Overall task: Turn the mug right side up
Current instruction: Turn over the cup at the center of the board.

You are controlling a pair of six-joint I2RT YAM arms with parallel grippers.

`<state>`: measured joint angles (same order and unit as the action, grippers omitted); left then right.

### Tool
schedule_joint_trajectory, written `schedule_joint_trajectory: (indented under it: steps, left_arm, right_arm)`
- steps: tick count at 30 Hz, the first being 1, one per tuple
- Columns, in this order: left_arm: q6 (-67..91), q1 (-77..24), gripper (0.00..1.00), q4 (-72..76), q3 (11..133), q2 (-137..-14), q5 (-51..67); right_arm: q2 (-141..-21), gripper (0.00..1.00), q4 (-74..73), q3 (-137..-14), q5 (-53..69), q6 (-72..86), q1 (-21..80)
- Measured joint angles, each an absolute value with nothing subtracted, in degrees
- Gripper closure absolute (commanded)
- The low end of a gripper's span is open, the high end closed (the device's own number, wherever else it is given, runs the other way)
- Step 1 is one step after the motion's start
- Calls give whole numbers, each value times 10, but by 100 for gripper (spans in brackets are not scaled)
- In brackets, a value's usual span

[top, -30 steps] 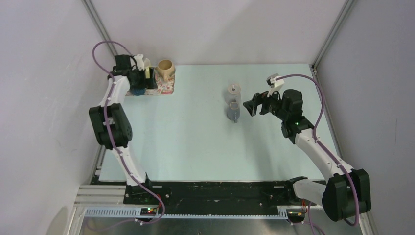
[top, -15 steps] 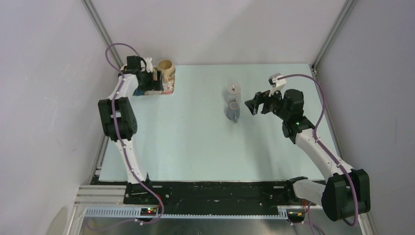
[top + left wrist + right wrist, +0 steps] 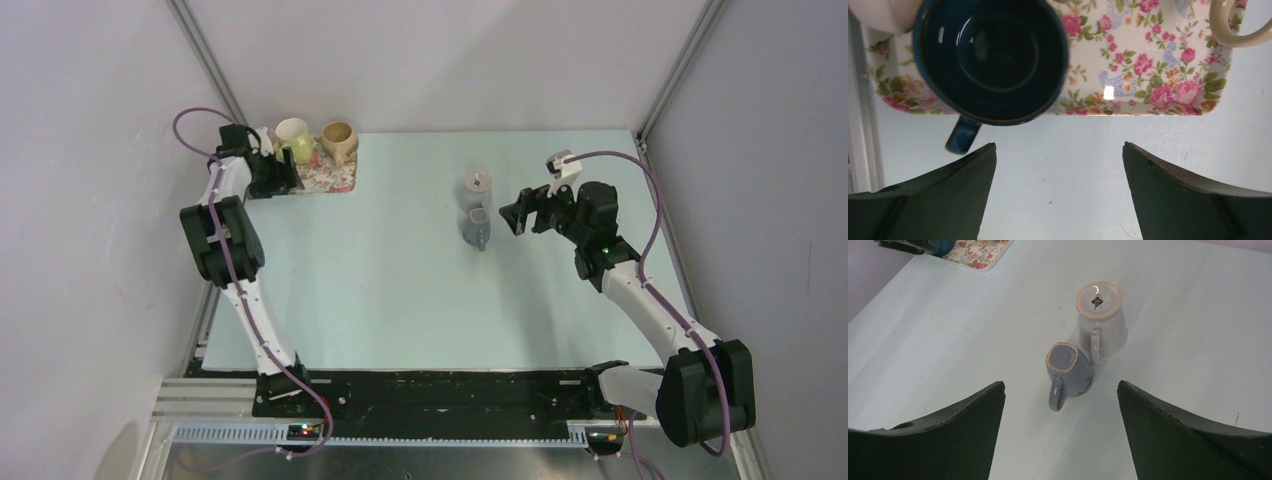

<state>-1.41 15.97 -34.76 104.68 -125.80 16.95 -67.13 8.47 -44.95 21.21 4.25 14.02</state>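
Two mugs stand upside down mid-table: a pale grey mug [image 3: 479, 186] [image 3: 1099, 315] and, right next to it, a blue-grey mug [image 3: 477, 230] [image 3: 1068, 371] with its handle toward the front of the table. My right gripper [image 3: 515, 212] [image 3: 1059, 386] is open and empty, just right of the blue-grey mug and apart from it. My left gripper [image 3: 268, 176] [image 3: 1058, 150] is open and empty at the near edge of the floral tray [image 3: 340, 178] [image 3: 1148, 65]. A dark blue mug [image 3: 990, 55] stands upright on the tray, just beyond its fingertips.
A white mug [image 3: 293, 135] and a tan mug [image 3: 339, 140] stand upright on the tray at the far left corner. The left wall and a frame post are close to the left arm. The tray's corner shows in the right wrist view [image 3: 975, 252].
My left gripper has come down to the near edge of the tray, uncovering the white mug. The right arm has hardly moved, and the two mid-table mugs have not moved.
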Motion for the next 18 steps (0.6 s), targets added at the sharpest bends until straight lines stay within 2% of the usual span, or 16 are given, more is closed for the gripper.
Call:
schedule_joint_trajectory:
  steps: [13, 18]
  left_arm:
    - [-13, 172, 0, -348, 1046, -1258, 212]
    - [-14, 167, 0, -344, 983, -1214, 232]
  right_arm:
    - [-677, 12, 85, -449, 212, 42, 144]
    - [-677, 12, 84, -449, 212, 36, 144]
